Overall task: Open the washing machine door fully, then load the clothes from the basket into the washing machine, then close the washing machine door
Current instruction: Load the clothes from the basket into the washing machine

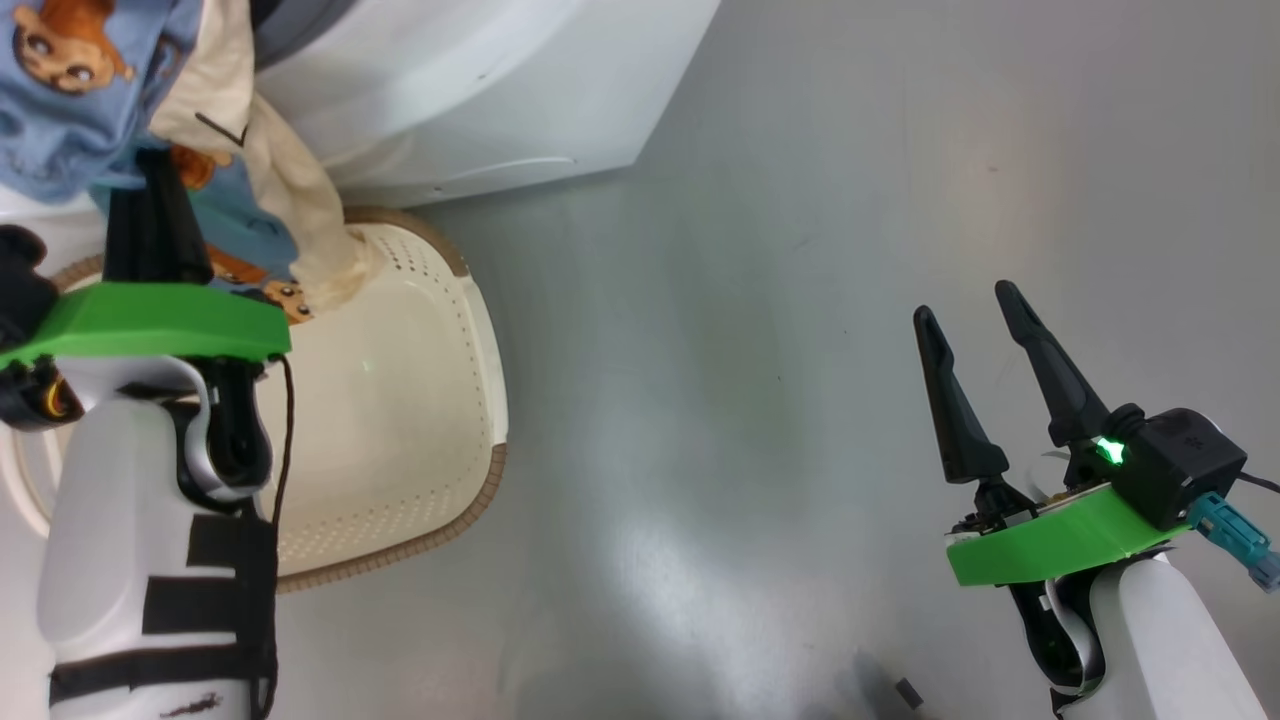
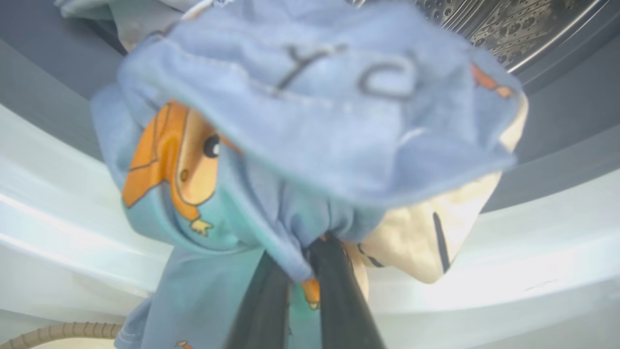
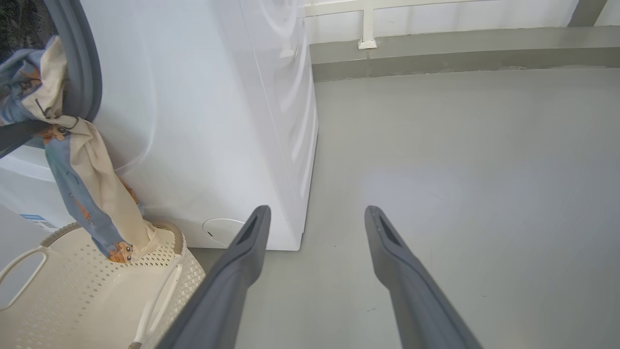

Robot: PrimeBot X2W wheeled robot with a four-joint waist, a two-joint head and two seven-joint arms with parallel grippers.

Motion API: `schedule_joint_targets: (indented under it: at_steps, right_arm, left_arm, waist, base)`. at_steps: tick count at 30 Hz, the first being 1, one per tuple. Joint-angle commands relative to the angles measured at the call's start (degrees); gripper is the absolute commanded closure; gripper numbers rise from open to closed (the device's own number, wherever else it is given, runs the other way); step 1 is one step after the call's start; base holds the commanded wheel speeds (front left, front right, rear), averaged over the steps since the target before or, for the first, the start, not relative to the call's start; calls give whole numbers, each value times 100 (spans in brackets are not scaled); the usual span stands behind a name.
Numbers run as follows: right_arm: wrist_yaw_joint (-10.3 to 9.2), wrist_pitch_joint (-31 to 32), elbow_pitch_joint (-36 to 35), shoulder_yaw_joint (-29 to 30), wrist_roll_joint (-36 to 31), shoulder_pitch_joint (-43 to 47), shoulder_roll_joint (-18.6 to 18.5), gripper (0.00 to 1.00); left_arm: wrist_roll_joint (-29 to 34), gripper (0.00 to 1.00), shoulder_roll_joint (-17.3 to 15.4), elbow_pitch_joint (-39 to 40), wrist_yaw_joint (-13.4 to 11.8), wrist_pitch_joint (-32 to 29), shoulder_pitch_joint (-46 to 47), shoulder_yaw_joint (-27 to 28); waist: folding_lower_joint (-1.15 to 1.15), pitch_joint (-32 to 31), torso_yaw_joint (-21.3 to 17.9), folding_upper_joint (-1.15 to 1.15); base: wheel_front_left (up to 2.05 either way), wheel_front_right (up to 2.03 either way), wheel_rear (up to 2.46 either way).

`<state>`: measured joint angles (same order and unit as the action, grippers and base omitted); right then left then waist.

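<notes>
Hanging clothes reaching basket, wide floor beside

Left wrist view: clothes blurred, print lettering unreadable; left claw tips buried under a fold, contact spot hidden; drum cut by top edge, partly behind the cloth; basket just a rim sliver at the bottom-left corner. Head view: washer cropped by top edge; clothes run off the top-left corner; left forearm covers the basket's left side; tiny dark bit on floor, can't tell what. Right wrist view: label too small to read; basket cut by left and bottom edges.
</notes>
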<state>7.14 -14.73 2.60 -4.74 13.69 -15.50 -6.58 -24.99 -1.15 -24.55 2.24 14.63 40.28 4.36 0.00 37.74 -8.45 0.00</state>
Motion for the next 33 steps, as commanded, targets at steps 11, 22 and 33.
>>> schedule_joint_targets:
  at_steps: [11, 22, 33]
  right_arm:
    - [35, -27, -15, -273, 36, 210, 55, 0]
    - [35, -27, 108, -401, 165, 397, 241, 0]
    - [35, -27, 150, -547, 171, 749, 274, 0]
  left_arm:
    - [327, 100, -173, 1097, -199, 37, -267, -57]
    - [1307, 100, -440, 357, -153, 37, 727, 458]
    - [1911, 100, -1231, -1263, -256, 37, 2208, 544]
  waist:
    - [0, -398, 27, 0]
    - [0, -531, -435, 0]
    - [0, -294, -844, 0]
  base:
    - [0, 0, 0]
    - [0, 0, 0]
    - [0, 0, 0]
